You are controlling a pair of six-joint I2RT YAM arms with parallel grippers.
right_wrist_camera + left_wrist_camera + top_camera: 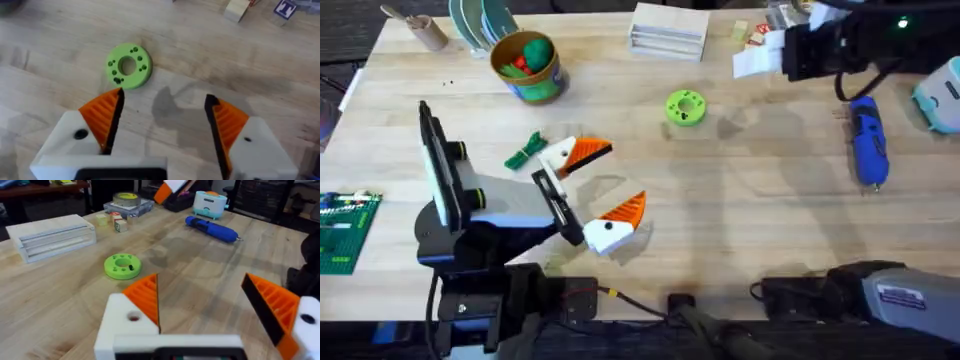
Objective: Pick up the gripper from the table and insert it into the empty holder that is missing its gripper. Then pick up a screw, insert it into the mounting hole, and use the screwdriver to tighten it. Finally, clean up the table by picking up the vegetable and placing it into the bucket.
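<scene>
Screwdriver point(867, 141), blue with a black tip end, lies flat on the wooden table point(760, 210) at the right of the overhead frame, lengthwise roughly top to bottom, nothing gripping it. In the left wrist view the same screwdriver point(212, 229) rests at upper centre-right, just in front of a pale blue toaster-like toy point(210, 203). Vegetable point(526, 150), a flat green leafy piece, sits on the table left of centre in the overhead, just beside the upper orange tip of the left gripper point(600, 190). Bucket point(527, 66), yellow rim and green-blue wall, stands upper left of the overhead with red and green toys inside. Left gripper: both white finger bases carry orange ribbed tips, spread wide, nothing between them; it rests low over the table at lower left of centre. Right gripper point(165, 122) in its wrist view: both orange pads fitted, jaws wide apart, holding nothing, over bare wood. Green ring-shaped disc point(685, 107) lies at upper centre of the overhead, well apart from the screwdriver; the right wrist view shows the disc point(128, 66) near one orange pad. White stacked box point(668, 30) at top centre. Green brick plate point(342, 232) at the left edge.
</scene>
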